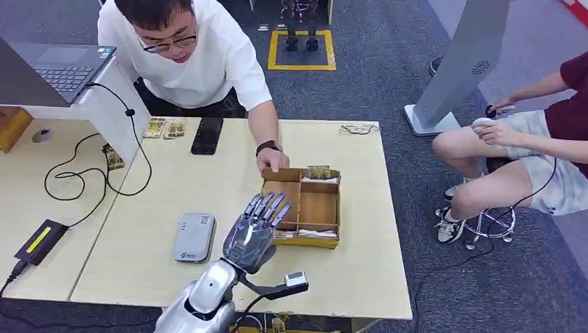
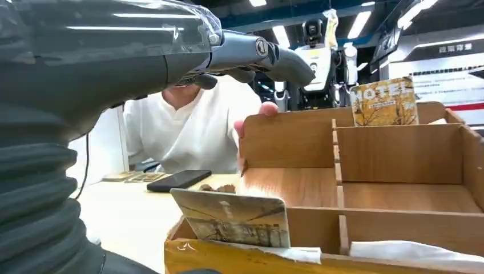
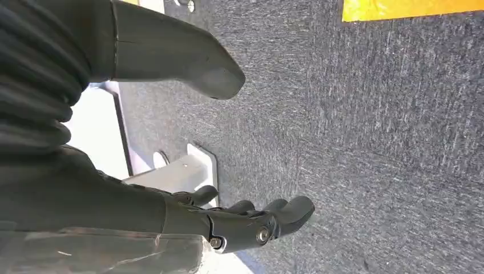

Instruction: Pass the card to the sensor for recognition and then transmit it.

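The left robot hand (image 1: 255, 225) hovers open, fingers spread, over the near left corner of the wooden box (image 1: 326, 207) near the surface's (image 1: 173, 187) right edge. A card (image 2: 234, 218) stands in the box's near compartment. The right robot hand (image 3: 251, 220) hangs open above the carpet (image 3: 371, 125). A person's hand (image 1: 272, 159) touches the box's far side.

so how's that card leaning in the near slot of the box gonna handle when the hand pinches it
The card looks thin, flat and probably stiff, so it should lift without flopping. Its printed face seems glossy, so it may slip in the left hand. It leans loosely in the box, with most of its face exposed, so a push would likely tip it instead of lifting it.
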Available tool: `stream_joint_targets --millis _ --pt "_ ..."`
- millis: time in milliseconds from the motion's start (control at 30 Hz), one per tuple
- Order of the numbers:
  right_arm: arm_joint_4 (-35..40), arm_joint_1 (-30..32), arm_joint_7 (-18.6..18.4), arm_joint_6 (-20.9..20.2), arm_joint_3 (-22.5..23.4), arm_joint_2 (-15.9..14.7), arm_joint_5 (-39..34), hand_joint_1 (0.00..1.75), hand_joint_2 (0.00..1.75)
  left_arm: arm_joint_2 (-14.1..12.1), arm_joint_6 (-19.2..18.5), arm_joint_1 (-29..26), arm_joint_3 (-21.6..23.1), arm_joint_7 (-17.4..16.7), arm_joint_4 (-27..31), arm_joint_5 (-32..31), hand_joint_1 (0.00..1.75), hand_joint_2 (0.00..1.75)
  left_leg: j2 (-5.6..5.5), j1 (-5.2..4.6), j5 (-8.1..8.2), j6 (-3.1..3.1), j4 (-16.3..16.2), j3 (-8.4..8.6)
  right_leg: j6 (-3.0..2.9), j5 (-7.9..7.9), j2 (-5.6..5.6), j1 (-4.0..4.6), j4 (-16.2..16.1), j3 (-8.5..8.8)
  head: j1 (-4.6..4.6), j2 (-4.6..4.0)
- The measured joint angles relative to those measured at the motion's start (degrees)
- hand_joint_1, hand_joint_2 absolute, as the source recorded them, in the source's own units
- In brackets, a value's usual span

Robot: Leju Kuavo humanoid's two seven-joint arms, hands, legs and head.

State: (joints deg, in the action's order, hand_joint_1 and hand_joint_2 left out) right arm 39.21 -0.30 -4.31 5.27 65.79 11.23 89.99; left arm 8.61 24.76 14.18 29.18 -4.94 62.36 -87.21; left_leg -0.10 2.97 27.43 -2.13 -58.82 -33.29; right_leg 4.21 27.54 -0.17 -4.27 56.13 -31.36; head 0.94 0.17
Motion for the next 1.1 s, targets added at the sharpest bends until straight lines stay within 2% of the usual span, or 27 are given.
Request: stream_joint_targets --millis 133,533,567,600,633,833,900,1100 --pt "0.02 0.00 -0.33 -0.13 0.00 0.00 0.02 0.00 1.75 -0.02 -1.68 0.78 0.24 -2.07 -0.09 0.00 0.00 1.75 0.00 0.00 0.00 0.00 0.00 0.00 0.00 0.00 0.00 0.00 0.00 0.00 -0.02 0.00" --pt "0.17 -0.01 -0.87 -0.22 0.00 0.00 0.00 0.00 1.75 -0.02 -2.40 1.22 0.57 -1.97 -1.33 -0.02 0.00 1.75 0.00 0.00 0.00 0.00 0.00 0.00 0.00 0.00 0.00 0.00 0.00 -0.01 0.00 0.00" --pt "0.20 0.00 -0.87 -0.22 0.00 0.00 0.02 0.00 1.75 -0.02 -2.40 1.22 0.57 -1.86 -1.46 0.00 0.61 1.75 0.00 0.00 0.00 0.00 0.00 0.00 0.00 0.00 0.00 0.00 0.00 -0.01 -0.02 0.00" --pt "0.24 -0.01 -0.87 -0.33 0.00 0.00 0.02 0.00 1.75 -0.02 -2.40 1.21 0.57 -1.79 -1.53 -0.02 1.61 1.75 0.00 0.00 0.00 0.00 0.00 -0.01 0.00 0.00 0.00 0.00 0.00 -0.01 -0.02 0.00" --pt "0.24 -0.01 -0.87 -0.39 0.00 0.00 0.00 0.00 1.75 -0.02 -2.40 1.22 0.57 -1.70 -1.62 0.00 1.69 1.75 0.00 0.00 0.00 0.00 0.00 0.00 0.00 0.00 0.00 0.00 0.00 -0.01 0.00 0.00" --pt "0.26 0.00 -0.85 -0.61 0.00 0.00 0.00 0.00 1.75 0.00 -2.14 1.16 0.55 1.96 -1.97 -0.02 1.69 1.75 0.00 0.00 0.00 0.00 0.00 -0.01 0.00 0.00 0.00 0.00 0.00 0.00 0.00 0.00" --pt "0.26 -0.01 -0.79 -0.61 0.00 0.00 0.02 0.00 1.75 0.00 -1.77 1.07 0.55 3.32 -1.97 0.00 1.75 1.75 0.00 0.00 0.00 0.00 0.00 -0.01 0.00 0.00 0.00 0.00 0.00 0.00 0.00 0.00" --pt "0.24 0.00 -0.50 -0.55 0.00 0.00 0.00 0.00 1.75 0.00 -0.85 0.90 0.55 5.12 -1.97 -0.02 1.75 1.75 0.00 0.00 0.00 0.00 0.00 -0.01 0.00 0.00 0.00 0.00 0.00 0.00 0.00 0.00"
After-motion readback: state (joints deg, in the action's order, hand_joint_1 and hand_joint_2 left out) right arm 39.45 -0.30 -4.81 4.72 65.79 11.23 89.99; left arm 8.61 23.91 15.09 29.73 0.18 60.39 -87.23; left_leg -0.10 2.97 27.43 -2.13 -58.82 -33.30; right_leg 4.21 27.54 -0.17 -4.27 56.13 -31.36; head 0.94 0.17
